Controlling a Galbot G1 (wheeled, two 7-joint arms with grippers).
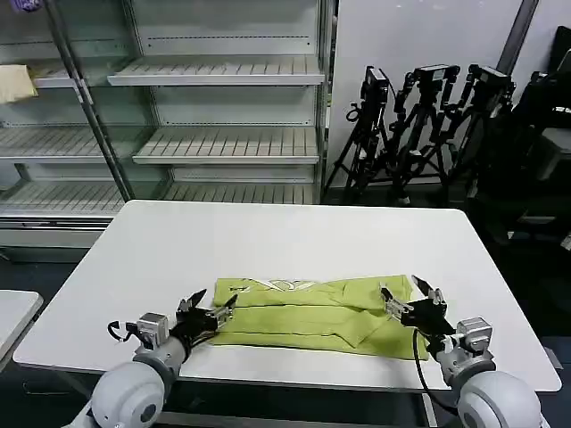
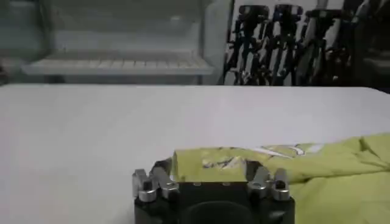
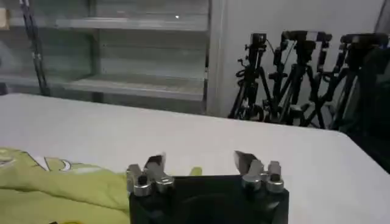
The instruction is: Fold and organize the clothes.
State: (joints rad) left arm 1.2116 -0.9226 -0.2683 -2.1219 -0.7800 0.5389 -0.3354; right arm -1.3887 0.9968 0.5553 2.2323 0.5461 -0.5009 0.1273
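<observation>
The shirt (image 1: pixel 317 315) lies partly folded near the table's (image 1: pixel 268 241) front edge, long axis running left to right. We've got the left gripper (image 1: pixel 212 316) at its left end and the right gripper (image 1: pixel 407 301) at its right end, both spread open, pinching nothing. Neither arm's really closer, looks like a grasp by the left gripper alone next.

No text could be read; the shirt (image 1: pixel 312 308) bore only a faint pale print, illegible

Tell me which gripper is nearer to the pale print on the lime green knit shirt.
Left. The left gripper sits at the lime green knit shirt's end beside the pale print; the right gripper is at the far end.
</observation>
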